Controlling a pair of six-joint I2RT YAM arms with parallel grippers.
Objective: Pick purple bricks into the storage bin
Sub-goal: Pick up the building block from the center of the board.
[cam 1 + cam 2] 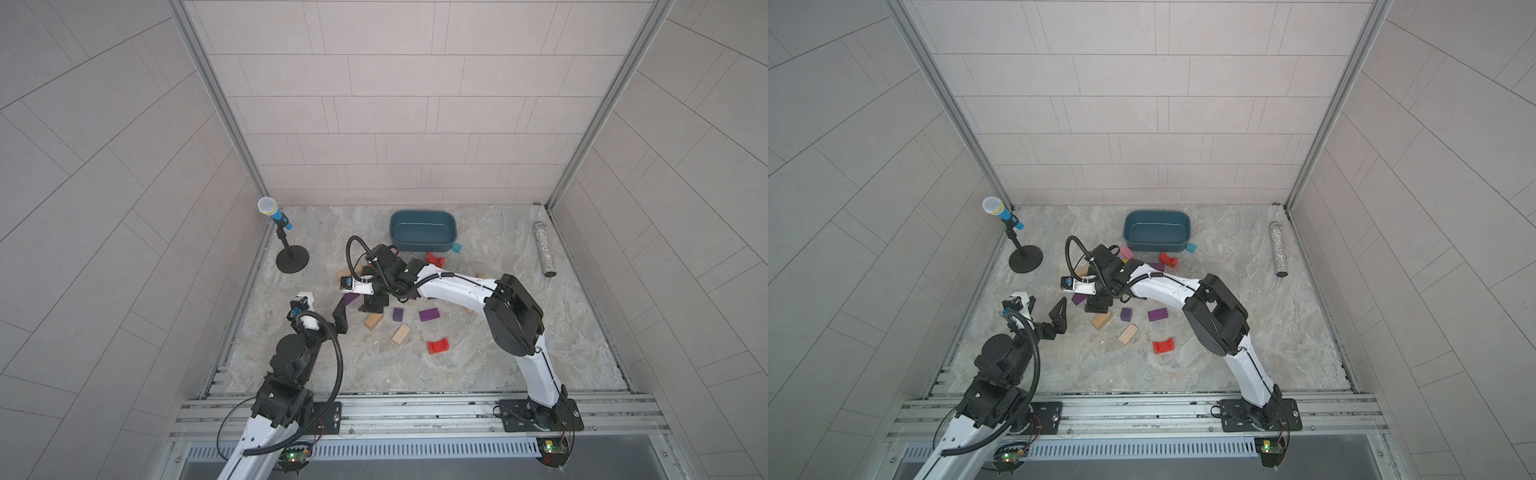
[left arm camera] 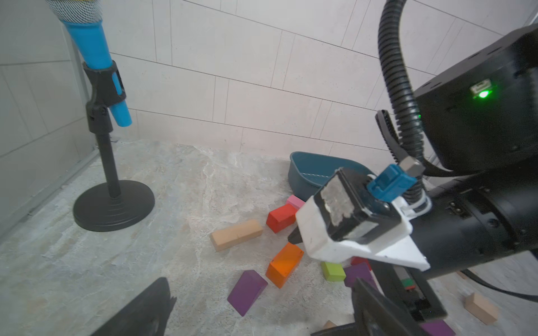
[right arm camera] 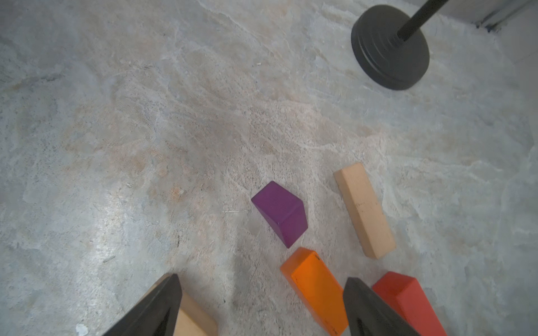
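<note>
The teal storage bin stands at the back with nothing showing inside. Purple bricks lie in front of it: one by both grippers, and two more further right. Another purple brick sits under the right wrist. My right gripper is open and low over the floor, with an orange brick lying partly between its fingers. My left gripper is open and empty, just short of the nearest purple brick.
A microphone on a round-based stand is at the left and a glitter tube at the right. Plain wooden blocks, red blocks, and a lime block lie among the purple ones.
</note>
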